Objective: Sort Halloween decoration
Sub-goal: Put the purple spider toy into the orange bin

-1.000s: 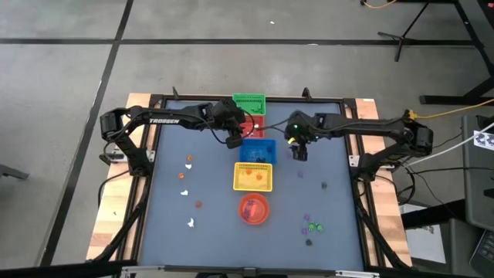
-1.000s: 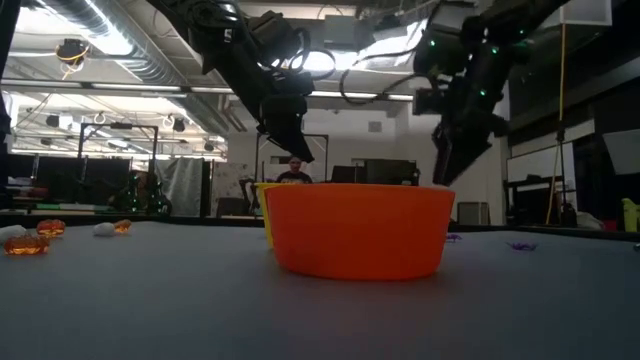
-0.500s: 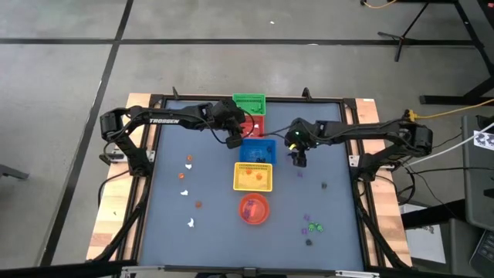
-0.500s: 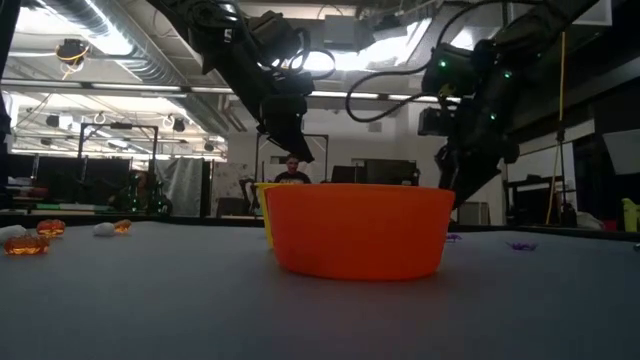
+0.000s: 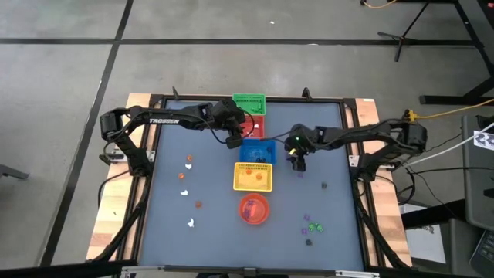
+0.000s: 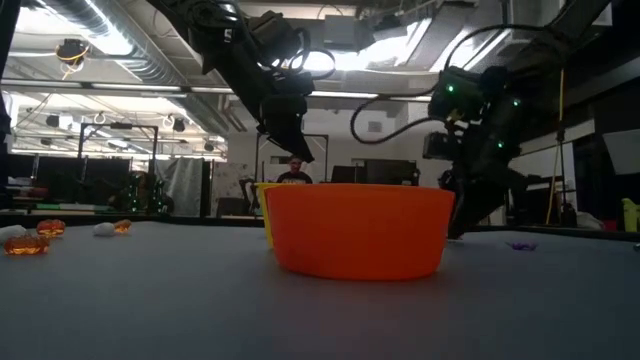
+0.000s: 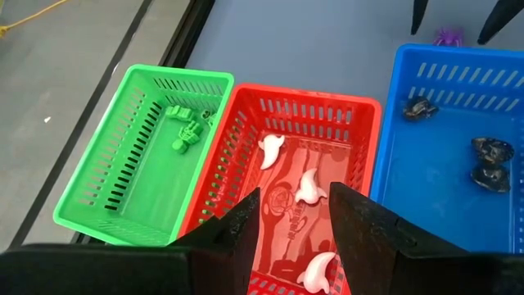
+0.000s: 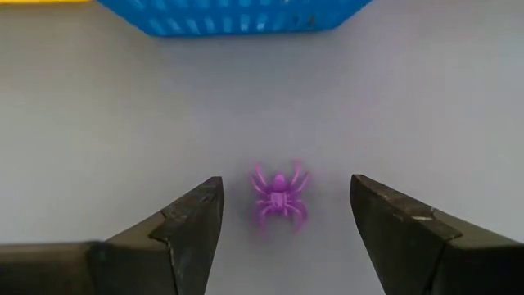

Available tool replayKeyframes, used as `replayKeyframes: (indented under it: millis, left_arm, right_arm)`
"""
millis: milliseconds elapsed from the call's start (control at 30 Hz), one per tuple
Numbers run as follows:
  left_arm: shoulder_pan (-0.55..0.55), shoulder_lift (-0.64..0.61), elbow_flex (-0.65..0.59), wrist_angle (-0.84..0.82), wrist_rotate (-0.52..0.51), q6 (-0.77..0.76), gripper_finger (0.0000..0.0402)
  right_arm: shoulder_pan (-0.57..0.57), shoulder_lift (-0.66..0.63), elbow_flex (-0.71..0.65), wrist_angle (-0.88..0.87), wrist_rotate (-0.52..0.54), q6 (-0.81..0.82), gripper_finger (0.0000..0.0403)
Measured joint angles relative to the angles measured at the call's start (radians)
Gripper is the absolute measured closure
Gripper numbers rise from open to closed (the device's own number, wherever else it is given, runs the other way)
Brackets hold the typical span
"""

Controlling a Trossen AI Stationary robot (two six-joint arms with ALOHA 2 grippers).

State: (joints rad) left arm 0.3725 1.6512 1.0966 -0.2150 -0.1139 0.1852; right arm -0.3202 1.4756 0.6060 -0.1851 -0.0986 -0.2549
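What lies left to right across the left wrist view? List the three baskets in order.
Green plastic basket → red plastic basket → blue plastic basket.

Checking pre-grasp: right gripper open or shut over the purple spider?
Open. In the right wrist view the right gripper has its fingers spread wide on either side of the purple spider, which lies on the table untouched.

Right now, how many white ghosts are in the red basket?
3 in the red basket: one ghost toward the green basket, one mid-basket, one nearest the camera. More may hide behind the left gripper.
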Motion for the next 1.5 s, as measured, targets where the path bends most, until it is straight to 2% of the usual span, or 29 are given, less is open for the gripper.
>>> replayKeyframes:
  millis: [400,533,800,967,1200,1500]
  left_arm:
    - [0.0,0.0,0.0,0.0,0.0,0.0,0.027]
    - [0.0,0.0,0.0,0.0,0.0,0.0,0.027]
    - [0.0,0.0,0.0,0.0,0.0,0.0,0.027]
    - [0.0,0.0,0.0,0.0,0.0,0.0,0.0269]
    - [0.0,0.0,0.0,0.0,0.0,0.0,0.0269]
    - [0.0,0.0,0.0,0.0,0.0,0.0,0.0269]
  right_arm:
    - [0.0,0.063,0.005,0.011,-0.011,0.001,0.0144]
    - [0.0,0.064,0.004,0.009,-0.014,0.001,0.0175]
    - [0.0,0.065,0.003,0.006,-0.028,0.0,0.0265]
    - [0.0,0.065,0.003,0.006,-0.026,0.0,0.0303]
    - [0.0,0.066,0.003,0.006,-0.022,0.0,0.0332]
    - [-0.001,0.067,0.008,0.002,-0.029,0.0,0.0336]
